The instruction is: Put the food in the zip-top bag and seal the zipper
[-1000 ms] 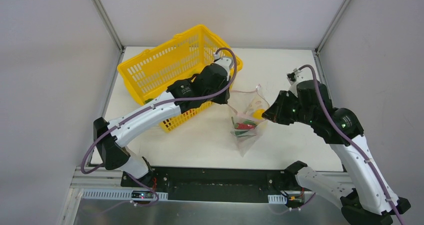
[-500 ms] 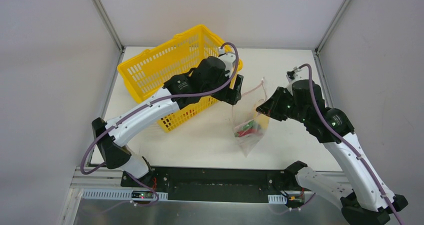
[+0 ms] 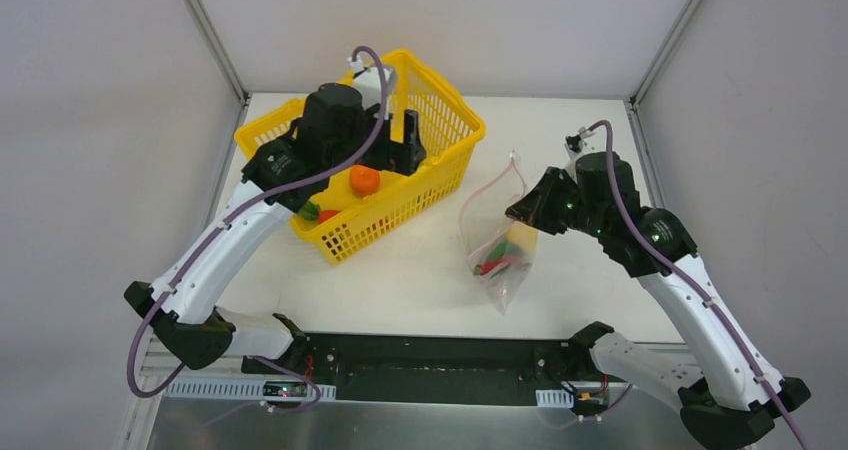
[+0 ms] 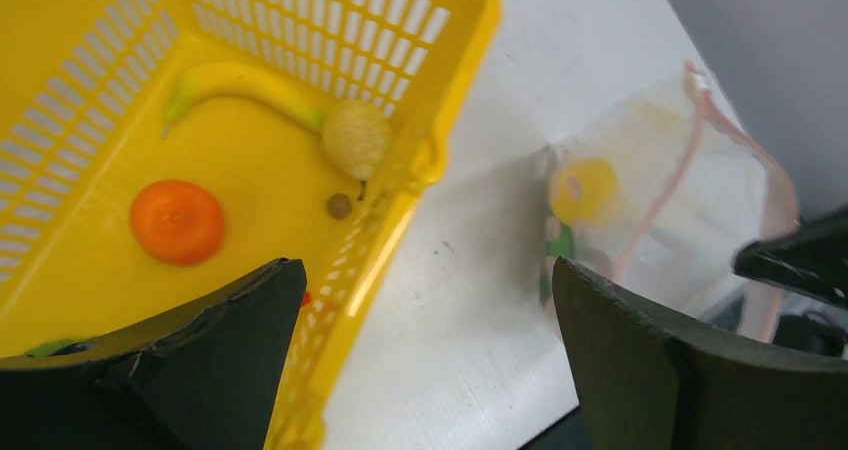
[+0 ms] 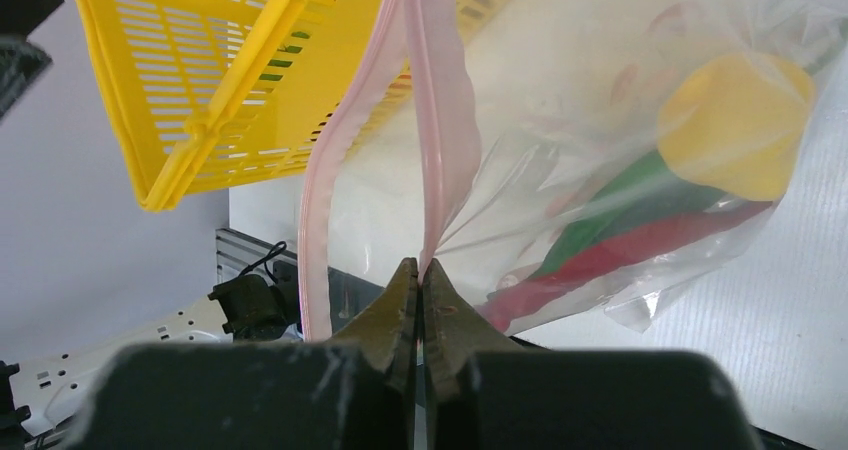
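Note:
The zip-top bag (image 3: pixel 497 253) hangs by one side of its pink zipper (image 5: pixel 437 120), on which my right gripper (image 5: pixel 420 270) is shut. The zipper's two strips stand apart. Inside the bag lie a yellow lemon (image 5: pixel 740 120), a green pepper (image 5: pixel 610 210) and a red chili (image 5: pixel 600 265). My left gripper (image 3: pixel 400 150) hovers open over the yellow basket (image 3: pixel 440 175), holding nothing. In the basket I see an orange (image 4: pixel 177 221), a banana (image 4: pixel 245 85) and a pale netted fruit (image 4: pixel 356 138). A green pepper (image 3: pixel 308 210) and a red piece (image 3: pixel 327 215) lie at its near end.
The basket stands at the back left of the white table (image 3: pixel 420 280), its near corner close to the bag. Grey walls with metal posts close in the table on the left, right and back. A black rail (image 3: pixel 430 355) runs along the near edge.
My left gripper opened, let go of the bag's rim and swung left and back over the basket. The right gripper kept its hold on the zipper strip and shifted slightly.

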